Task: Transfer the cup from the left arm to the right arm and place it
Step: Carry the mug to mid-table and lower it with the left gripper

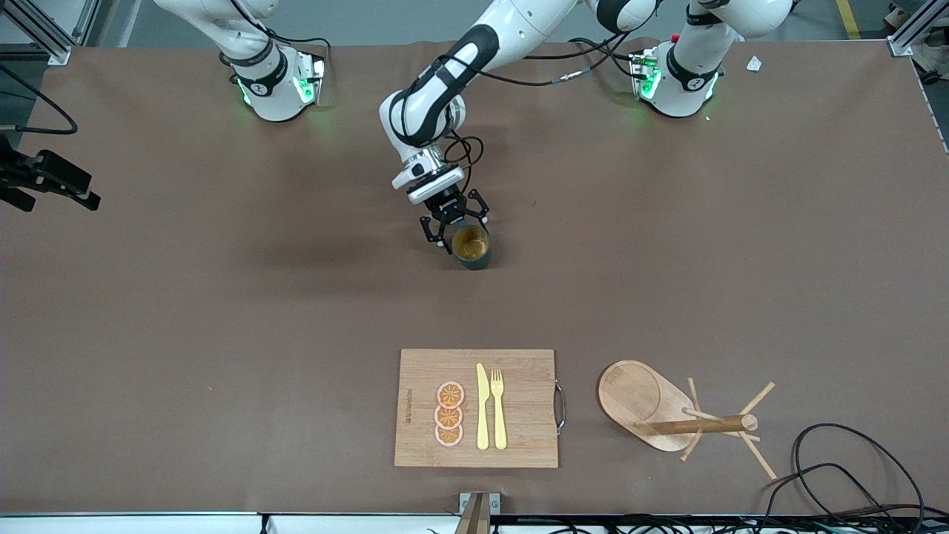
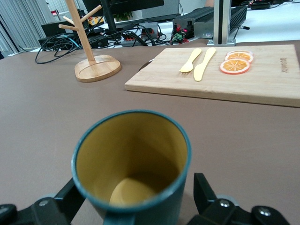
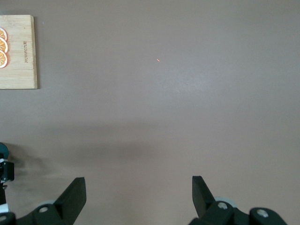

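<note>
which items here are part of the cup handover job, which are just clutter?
Job:
- cup, upright on the table, mid-table
- left gripper, open around the cup
- right gripper, open over bare table, waiting

Clutter:
- cutting board with orange slices, knife, fork
- wooden peg stand, beside the board

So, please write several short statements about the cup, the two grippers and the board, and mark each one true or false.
1. The cup stands upright on the table. True.
2. The left gripper is clamped shut on the cup. False: its fingers stand open on either side of it.
3. The right gripper holds the cup. False: it is open and holds nothing.
4. A knife and fork lie on the cutting board. True.
5. The cup hangs on the peg stand. False: the stand holds nothing.
</note>
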Robot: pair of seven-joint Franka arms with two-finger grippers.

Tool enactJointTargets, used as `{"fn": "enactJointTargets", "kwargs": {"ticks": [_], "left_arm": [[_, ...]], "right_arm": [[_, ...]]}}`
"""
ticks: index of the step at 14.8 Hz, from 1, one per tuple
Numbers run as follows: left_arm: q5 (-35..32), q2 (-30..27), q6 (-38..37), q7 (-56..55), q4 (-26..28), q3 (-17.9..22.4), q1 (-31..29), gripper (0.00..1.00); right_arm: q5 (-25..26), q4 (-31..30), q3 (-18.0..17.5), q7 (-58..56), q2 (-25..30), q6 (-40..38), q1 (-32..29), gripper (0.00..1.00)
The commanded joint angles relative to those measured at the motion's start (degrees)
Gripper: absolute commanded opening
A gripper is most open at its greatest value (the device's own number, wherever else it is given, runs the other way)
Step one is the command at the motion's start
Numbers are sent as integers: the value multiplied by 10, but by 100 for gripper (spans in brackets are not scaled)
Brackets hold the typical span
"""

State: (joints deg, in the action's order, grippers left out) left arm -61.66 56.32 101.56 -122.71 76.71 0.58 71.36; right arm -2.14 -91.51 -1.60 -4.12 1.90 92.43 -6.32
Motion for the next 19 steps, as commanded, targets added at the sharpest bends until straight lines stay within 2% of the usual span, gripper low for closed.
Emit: {"fn": "enactJointTargets", "kwargs": {"ticks": [1, 6, 9, 11, 16, 19], "left_arm": [[41, -42, -14, 2, 1, -6, 5, 100], [162, -156, -14, 9, 0, -6, -1, 100], [247, -237, -14, 83, 0, -1, -19, 100], [295, -290, -14, 132, 0, 0, -59, 100], [395, -379, -14, 289, 0, 0, -182, 100], [444, -412, -40, 416, 1, 0, -271, 100]], "right_arm": [[-1, -4, -3, -8, 8, -1, -11, 100], [-5, -4, -3, -6, 8, -7, -10, 100], [-8, -3, -6, -3, 9, -8, -5, 100], [-8, -6, -8, 2, 13, -16, 1, 100], [-9, -8, -9, 10, 15, -18, 10, 100], [-11, -16, -9, 118, 31, -26, 65, 100]]}}
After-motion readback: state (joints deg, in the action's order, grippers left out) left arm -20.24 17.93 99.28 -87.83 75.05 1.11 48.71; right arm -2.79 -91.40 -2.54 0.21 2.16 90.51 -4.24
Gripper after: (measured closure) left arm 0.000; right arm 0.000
